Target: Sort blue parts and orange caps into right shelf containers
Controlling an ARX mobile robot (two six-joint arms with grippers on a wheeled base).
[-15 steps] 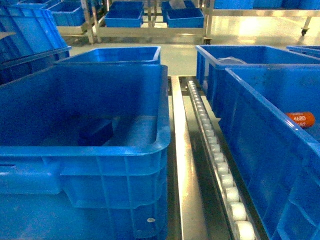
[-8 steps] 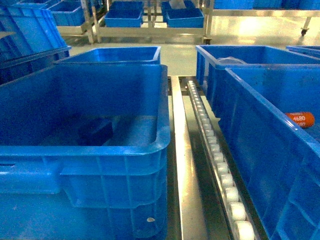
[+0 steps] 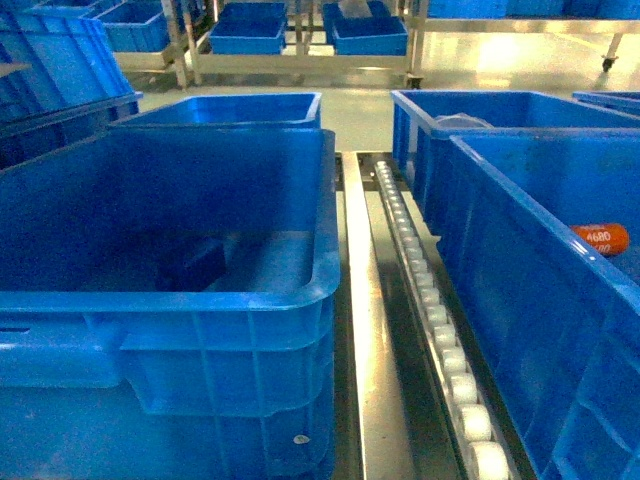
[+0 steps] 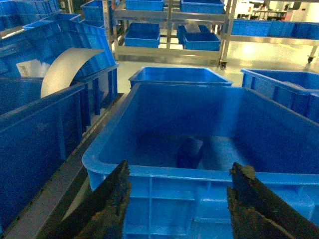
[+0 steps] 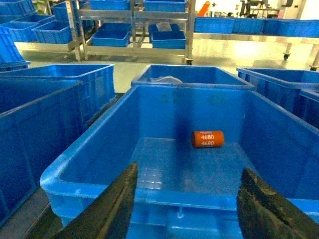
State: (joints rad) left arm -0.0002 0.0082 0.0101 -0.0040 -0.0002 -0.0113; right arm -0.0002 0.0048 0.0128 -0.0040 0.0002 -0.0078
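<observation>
- Up front, from the head view, neither end effector shows; one orange cap point(image 3: 601, 238) lies in the right crate point(image 3: 520, 290), a dark blue part point(image 3: 192, 262) in the left crate point(image 3: 200, 300).
- Left wrist: the left end effector point(image 4: 177, 199) hangs released, empty, short of the crate's near rim; it should clear that rim before dipping.
- Right wrist: the right end effector point(image 5: 187, 196) is spread wide, empty, well short of the cap point(image 5: 207, 139); best to straddle its round sides squarely.
</observation>
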